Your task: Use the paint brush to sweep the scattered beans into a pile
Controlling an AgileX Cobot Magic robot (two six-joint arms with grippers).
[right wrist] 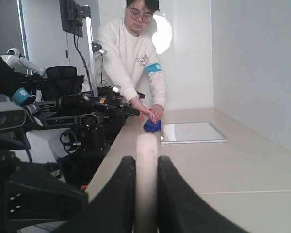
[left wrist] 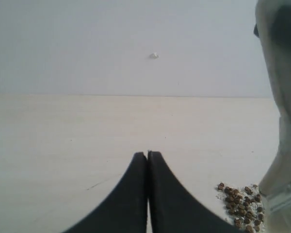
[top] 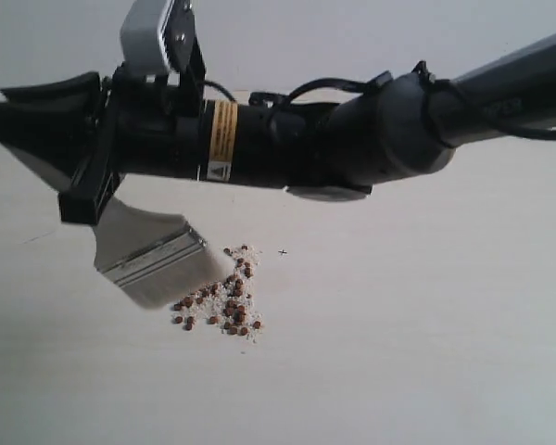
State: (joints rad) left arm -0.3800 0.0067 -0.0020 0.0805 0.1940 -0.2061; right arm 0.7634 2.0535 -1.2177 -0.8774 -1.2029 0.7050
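Observation:
The beans (top: 224, 307) lie in a loose reddish-brown cluster mixed with pale crumbs on the light table (top: 417, 352). The paint brush (top: 151, 257) slants down from the left, and its whitish bristles (top: 183, 282) are in the air, not touching the cluster. My right gripper (top: 83, 190) reaches across from the right and is shut on the brush's pale wooden handle (right wrist: 146, 145), which stands upright between the black fingers (right wrist: 127, 170). My left gripper (left wrist: 147, 154) is shut and empty, well above bare table. The beans (left wrist: 240, 204) and the brush ferrule (left wrist: 286, 196) lie to one side of it.
The right arm (top: 371, 130) spans the exterior view above the beans. In the right wrist view a person (right wrist: 133, 53) leans over the far end of the long table beside a white board (right wrist: 194, 132) and a blue object (right wrist: 153, 125). Other robot equipment (right wrist: 82, 116) stands off the table's edge.

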